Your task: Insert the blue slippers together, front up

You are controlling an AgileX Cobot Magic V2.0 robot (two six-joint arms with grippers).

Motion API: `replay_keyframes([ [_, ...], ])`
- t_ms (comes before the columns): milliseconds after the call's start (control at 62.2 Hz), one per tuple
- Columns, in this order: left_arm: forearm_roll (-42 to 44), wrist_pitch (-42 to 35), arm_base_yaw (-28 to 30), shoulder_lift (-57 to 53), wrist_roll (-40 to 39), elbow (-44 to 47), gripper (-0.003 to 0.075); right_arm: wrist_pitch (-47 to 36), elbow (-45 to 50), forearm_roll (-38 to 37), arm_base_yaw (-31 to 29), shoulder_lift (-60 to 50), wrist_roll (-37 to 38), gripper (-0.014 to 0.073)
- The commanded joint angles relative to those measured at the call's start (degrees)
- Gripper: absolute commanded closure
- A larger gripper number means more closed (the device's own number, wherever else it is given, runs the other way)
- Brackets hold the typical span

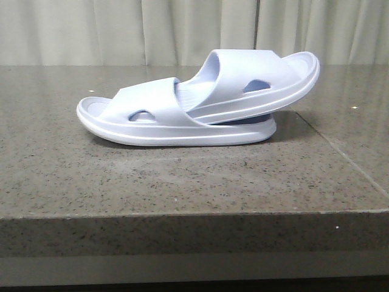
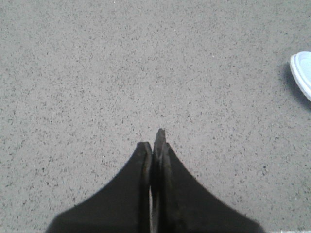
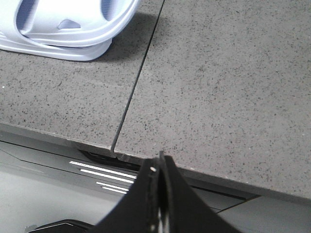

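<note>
On table (image 1: 182,182), mid-surface: blue slippers (image 1: 200,100) already nested, upper one pushed in under lower one's strap (image 1: 155,100), far end tilted up and overhanging. Looks done, judging by current lay. Left gripper (image 2: 156,145) above bare stone, fingers pressed together, holding nothing; only a slipper edge (image 2: 302,73) visible at frame side. Right gripper (image 3: 160,167) near table edge, fingers closed too, empty, well apart from pair (image 3: 63,29). Handling guess: moulded foam, light, springy, slightly grippy, not fragile. Best hold probably across thick sole sidewall or strap; avoid squeezing strap hard, likely to flex and pop free.
</note>
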Motion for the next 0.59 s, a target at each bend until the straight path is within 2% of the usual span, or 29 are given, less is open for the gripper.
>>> replay_keyframes([
  [0, -0.05, -8.85, -0.06, -4.31, -0.46, 1.99, 0.0741, -3.66, -1.17, 0.88, 0.06, 0.34, -0.21, 0.0662],
  [209, -5.62, -29.59, 0.37, -18.72, -0.46, 22.55, 0.0741, -3.61, -1.17, 0.93, 0.06, 0.34, -0.21, 0.0662],
  [354, -7.82, -39.72, 0.37, -25.84, -0.46, 33.6, 0.0741, -3.61, -1.17, 0.93, 0.06, 0.34, -0.21, 0.0662],
  [514, -7.94, -45.83, 0.37, -31.23, -0.46, 39.95, 0.0741, -3.61, -1.17, 0.93, 0.06, 0.34, -0.21, 0.0662],
  [579, -7.69, -44.6, 0.37, -32.58, -0.46, 39.89, 0.0741, -3.61, -1.17, 0.93, 0.06, 0.34, -0.21, 0.0662],
])
